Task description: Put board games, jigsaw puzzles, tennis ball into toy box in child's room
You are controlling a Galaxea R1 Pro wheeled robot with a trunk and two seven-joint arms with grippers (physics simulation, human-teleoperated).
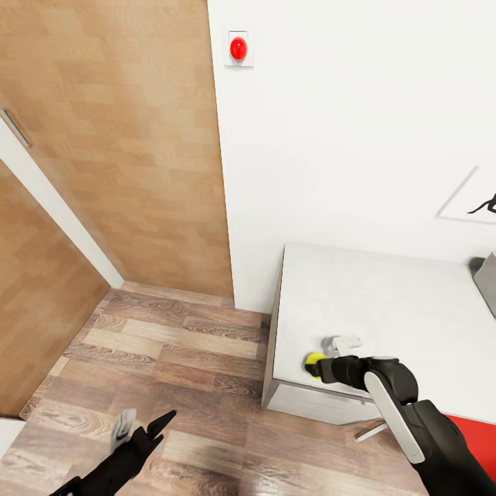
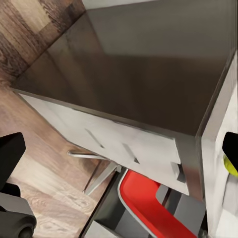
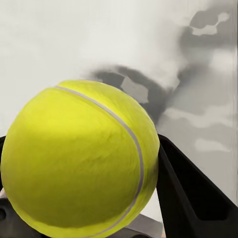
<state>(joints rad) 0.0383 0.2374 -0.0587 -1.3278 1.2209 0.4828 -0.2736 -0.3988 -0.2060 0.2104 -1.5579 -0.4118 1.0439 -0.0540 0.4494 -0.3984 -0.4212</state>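
While right arm reaches left over smooth white surface (image 1: 386,296), fingers (image 3: 186,198) clamp fuzzy yellow ball (image 1: 313,359) near its left edge; left fingers (image 1: 162,421) spread, low above wood-plank floor (image 1: 186,358).

Setting: a room in a home, simulated. We list what shows it.

Floor (image 1: 172,351): wood-look planks in mixed brown tones, at 7 to 9 o'clock in the head view.

Doors (image 1: 131,145): tall light-wood panels at 10 to 11 o'clock, one with a slim metal handle (image 1: 15,128), as on a wardrobe or closet.

Wall (image 1: 344,124): plain white, at 12 to 2 o'clock, bearing a red round button on a white plate (image 1: 238,48) and a framed picture (image 1: 475,200) with a black figure at 3 o'clock.

Table (image 1: 386,303): white top, grey side, with drawer fronts in the left wrist view.

Chair (image 2: 148,201): red seat, tucked beneath the table.
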